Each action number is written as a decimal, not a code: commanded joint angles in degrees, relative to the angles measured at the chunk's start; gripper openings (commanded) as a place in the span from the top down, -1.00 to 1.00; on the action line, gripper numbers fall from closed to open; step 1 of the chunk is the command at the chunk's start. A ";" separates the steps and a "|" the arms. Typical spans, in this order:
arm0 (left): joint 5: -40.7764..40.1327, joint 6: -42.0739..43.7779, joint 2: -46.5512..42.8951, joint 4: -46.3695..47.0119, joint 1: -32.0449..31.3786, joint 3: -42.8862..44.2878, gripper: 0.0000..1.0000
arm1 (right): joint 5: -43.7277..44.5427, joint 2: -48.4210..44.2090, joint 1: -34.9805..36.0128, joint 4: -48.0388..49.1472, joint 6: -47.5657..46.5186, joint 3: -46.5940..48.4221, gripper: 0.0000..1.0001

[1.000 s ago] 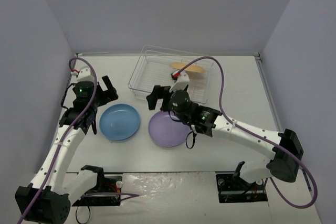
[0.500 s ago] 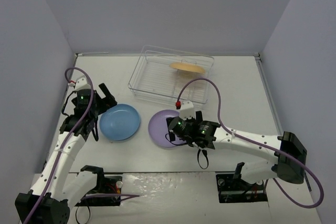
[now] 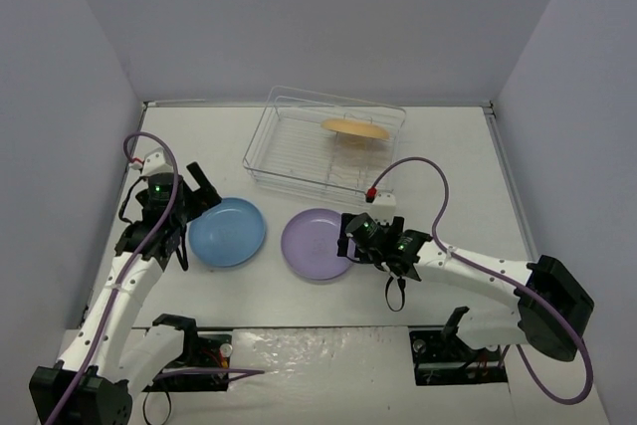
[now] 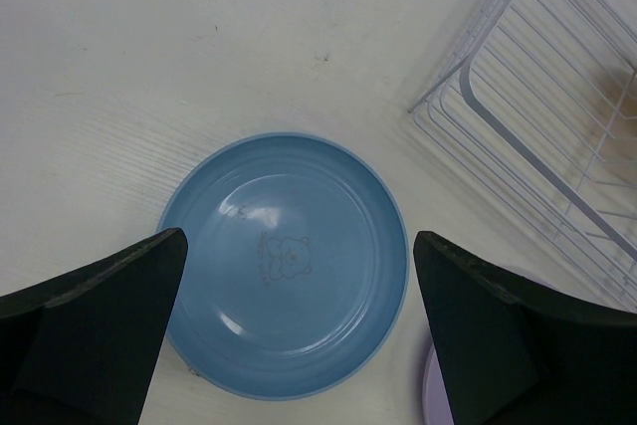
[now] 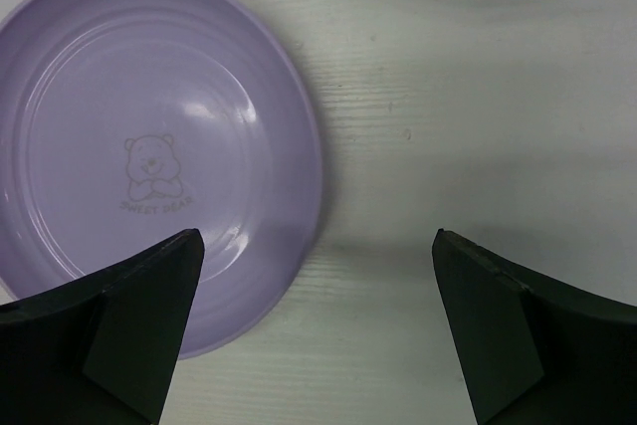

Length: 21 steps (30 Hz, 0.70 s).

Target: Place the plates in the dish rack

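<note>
**1 of 3 plates racked**

We see the yellow-orange plate [image 3: 354, 128] sitting in the dish rack [image 3: 271, 151]. The blue plate [image 3: 227, 231] & lavender plate [image 3: 314, 244] lie flat on the white table [image 3: 448, 156], 2 to go. L gripper [image 4: 299, 238] & R gripper [image 5: 317, 236] both gape, empty, each above its plate. Plain grey walls [image 3: 328, 17] all round.

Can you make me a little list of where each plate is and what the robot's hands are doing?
blue plate: flat on the table
purple plate: flat on the table, beside the blue one
orange plate: in the rack
left gripper: open, empty, by the blue plate
right gripper: open, empty, at the purple plate's edge
plates still to load: two
</note>
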 commanded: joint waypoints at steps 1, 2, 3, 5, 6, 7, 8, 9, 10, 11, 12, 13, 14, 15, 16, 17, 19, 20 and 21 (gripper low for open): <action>-1.64 -0.30 -0.29 2.15 0.58 0.89 -0.94 | -0.51 2.42 -0.31 7.14 0.94 0.64 -0.87; -1.78 -0.21 -0.27 2.27 0.58 0.81 -0.94 | -0.84 3.08 -0.47 8.24 0.91 0.43 -0.84; -1.86 -0.27 -0.19 2.27 0.58 0.75 -0.94 | -1.20 3.86 -0.75 10.34 0.97 0.16 -0.80; -1.89 -0.27 -0.07 2.23 0.63 0.75 -0.94 | -2.02 5.55 -1.31 11.97 1.06 -0.01 -0.70; -1.85 -0.25 -0.03 2.18 0.65 0.75 -0.94 | -2.09 6.18 -1.60 12.60 1.14 -0.09 -0.66; -1.87 -0.18 -0.01 2.18 0.58 0.75 -0.94 | -2.18 6.78 -1.65 13.18 1.15 -0.10 -0.59; -1.96 -0.18 0.09 2.18 0.58 0.75 -0.94 | -2.27 7.65 -1.89 13.95 1.20 -0.10 -0.52; -2.07 -0.16 0.13 2.14 0.61 0.75 -0.94 | -2.48 8.44 -2.11 14.58 1.26 -0.10 -0.44; -2.20 -0.09 0.06 2.01 0.67 0.75 -0.94 | -2.86 9.09 -2.31 14.98 1.32 -0.10 -0.36; -2.20 -0.02 -0.01 1.93 0.67 0.75 -0.94 | -2.86 9.55 -2.61 15.13 1.47 -0.10 -0.33; -2.28 -0.01 -0.10 1.84 0.59 0.75 -0.94 | -2.79 10.07 -2.88 15.08 1.57 -0.17 -0.30; -2.36 -0.08 -0.26 1.83 0.66 0.67 -0.94 | -2.77 10.59 -3.07 15.07 1.81 -0.18 -0.28; -2.45 -0.09 -0.36 1.91 0.67 0.58 -0.94 | -2.92 11.19 -3.32 15.14 2.07 -0.26 -0.23; -2.52 -0.09 -0.56 1.92 0.73 0.51 -0.94 | -2.89 11.52 -3.48 15.15 2.35 -0.63 -0.19; -2.60 -0.04 -0.74 1.92 0.76 0.48 -0.94 | -2.81 11.63 -3.59 15.15 2.67 -0.95 -0.17; -2.69 -0.01 -0.88 1.92 0.76 0.46 -0.94 | -2.61 11.68 -3.65 15.13 3.04 -1.36 -0.15; -2.77 -0.03 -1.10 1.94 0.76 0.35 -0.94 | -2.12 11.83 -3.71 15.09 3.79 -2.34 -0.07; -2.67 -0.08 -1.15 1.99 0.76 0.25 -0.94 | -2.01 11.88 -3.71 15.14 4.06 -2.71 -0.01; -2.60 -0.09 -1.21 2.09 0.76 0.18 -0.94 | -1.94 11.97 -3.71 15.31 4.44 -3.09 0.06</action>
